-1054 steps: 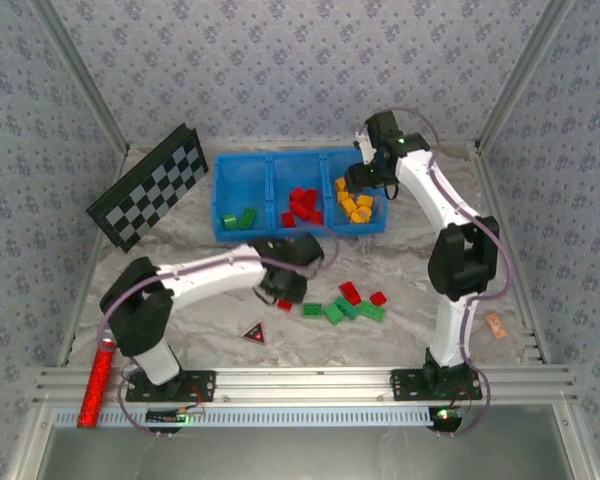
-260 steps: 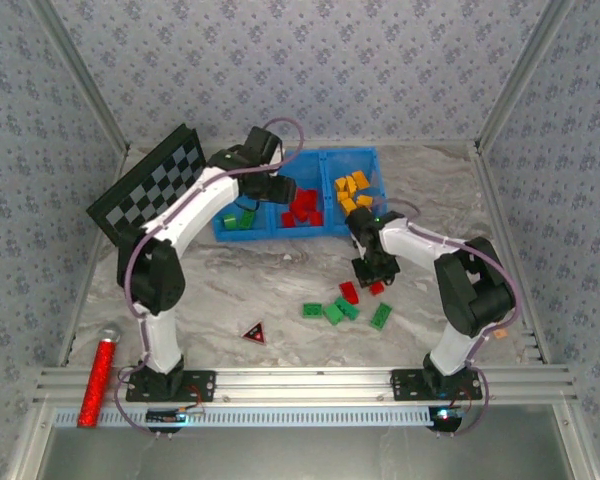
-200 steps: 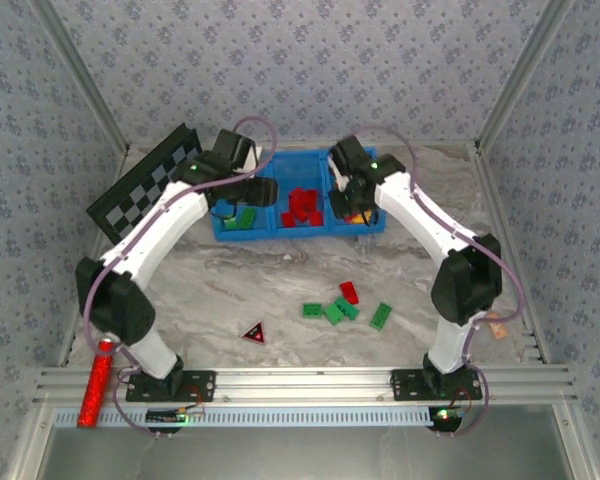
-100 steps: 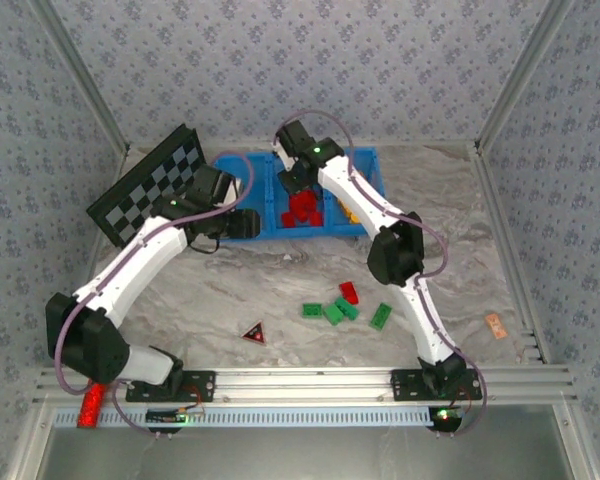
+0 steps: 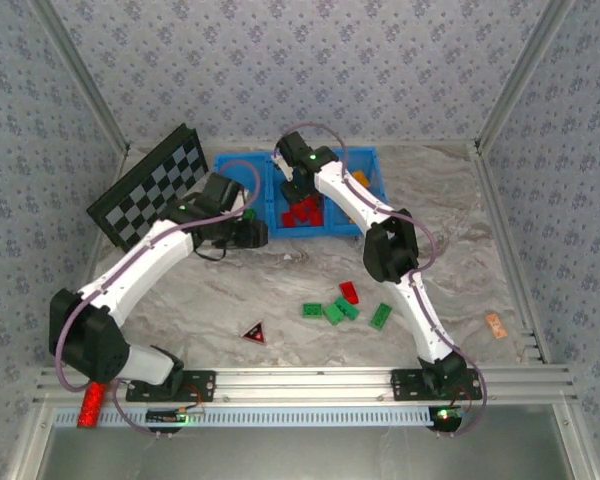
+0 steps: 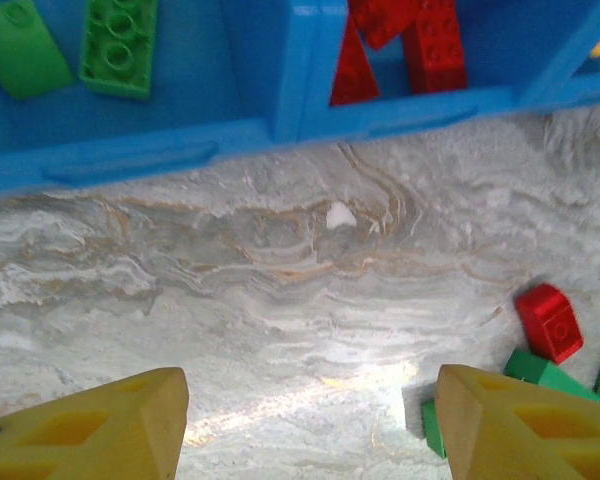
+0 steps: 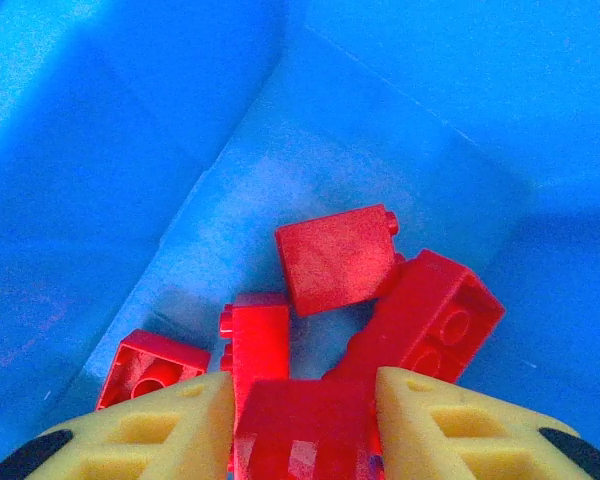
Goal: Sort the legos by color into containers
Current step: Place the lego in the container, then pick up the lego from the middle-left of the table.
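- Marbled grey surface (image 5: 460, 250) carries a blue bin (image 5: 230, 162) at its far side; loose bricks (image 5: 333, 313), green and red, lie nearer the arms.
- Left pincer (image 6: 310, 385) hovers over bare surface just before the bin, fingers apart, empty.
- Right pincer (image 7: 301, 380) hangs over the red pile (image 7: 335, 258) in the middle compartment (image 7: 410, 120), clamped on a red brick (image 7: 302, 432).

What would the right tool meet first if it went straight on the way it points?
Most likely the red bricks piled in the blue bin's middle compartment, directly ahead of the right tool.
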Tool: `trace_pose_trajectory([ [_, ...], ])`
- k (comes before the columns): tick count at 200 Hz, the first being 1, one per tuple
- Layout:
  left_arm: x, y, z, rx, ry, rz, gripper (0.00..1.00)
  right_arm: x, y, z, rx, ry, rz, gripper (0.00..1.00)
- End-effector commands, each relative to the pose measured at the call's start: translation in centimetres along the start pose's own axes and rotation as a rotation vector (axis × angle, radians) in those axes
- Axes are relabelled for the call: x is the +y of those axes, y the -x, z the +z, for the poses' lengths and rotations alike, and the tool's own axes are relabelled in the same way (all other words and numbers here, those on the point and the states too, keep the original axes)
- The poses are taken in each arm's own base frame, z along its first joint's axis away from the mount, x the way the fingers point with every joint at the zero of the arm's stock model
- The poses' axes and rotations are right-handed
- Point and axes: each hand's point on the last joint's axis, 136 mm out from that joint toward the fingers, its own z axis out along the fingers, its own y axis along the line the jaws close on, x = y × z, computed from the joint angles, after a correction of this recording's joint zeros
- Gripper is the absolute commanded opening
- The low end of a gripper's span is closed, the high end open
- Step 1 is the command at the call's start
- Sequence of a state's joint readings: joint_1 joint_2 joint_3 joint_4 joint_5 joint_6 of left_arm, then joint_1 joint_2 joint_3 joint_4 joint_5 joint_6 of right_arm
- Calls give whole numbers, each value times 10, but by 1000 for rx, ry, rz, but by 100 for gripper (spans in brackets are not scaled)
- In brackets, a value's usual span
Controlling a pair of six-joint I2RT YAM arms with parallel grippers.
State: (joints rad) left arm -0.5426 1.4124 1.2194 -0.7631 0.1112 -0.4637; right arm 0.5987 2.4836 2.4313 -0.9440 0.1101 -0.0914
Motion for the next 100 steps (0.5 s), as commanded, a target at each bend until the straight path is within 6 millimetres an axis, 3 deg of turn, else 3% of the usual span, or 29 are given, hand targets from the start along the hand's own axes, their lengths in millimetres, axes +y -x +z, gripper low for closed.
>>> trace_pose_trajectory([
  [1,-28,-10,3,45,0,35,68,-12,19,-39,-76,-10,-1,47],
  [55,-106,-37,35,133,-83,52,68,-33,32,-109,-174,11,24,56],
  [77,-135,-40,49,145,-77,93,69,-58,28,-141,-213,-4,68,58],
  [100,-159,-46,70,183,-51,117,69,-97,5,-172,-216,-36,169,59],
])
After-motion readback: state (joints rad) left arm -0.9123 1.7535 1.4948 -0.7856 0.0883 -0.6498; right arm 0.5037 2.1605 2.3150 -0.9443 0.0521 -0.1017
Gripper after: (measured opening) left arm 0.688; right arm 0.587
